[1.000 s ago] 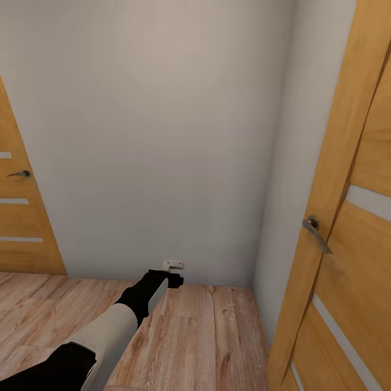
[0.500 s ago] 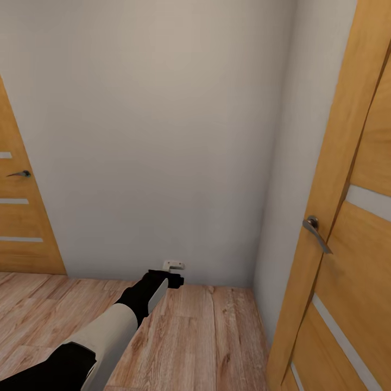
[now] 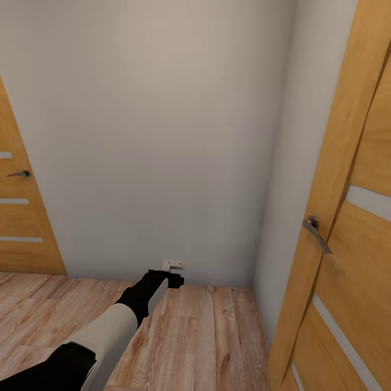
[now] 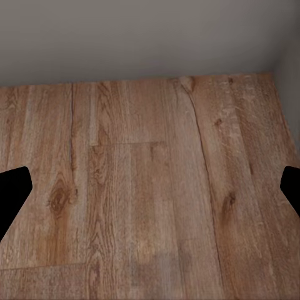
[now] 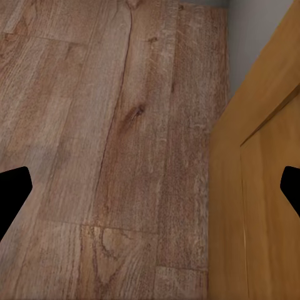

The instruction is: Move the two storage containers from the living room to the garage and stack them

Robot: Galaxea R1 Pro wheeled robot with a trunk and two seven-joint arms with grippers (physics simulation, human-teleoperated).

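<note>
While facing a corner, left gripper [image 4: 150, 184] spread wide over plank floor [image 4: 144, 187]

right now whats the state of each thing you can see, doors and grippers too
right door: shut, flat along the right wall, lever handle level
left door: appears shut, flush with the wall
left gripper: open, nothing between its fingertips, wood-plank floor below
right gripper: open, holding nothing, over the floor beside the right door
left arm: stretched forward toward the wall
</note>
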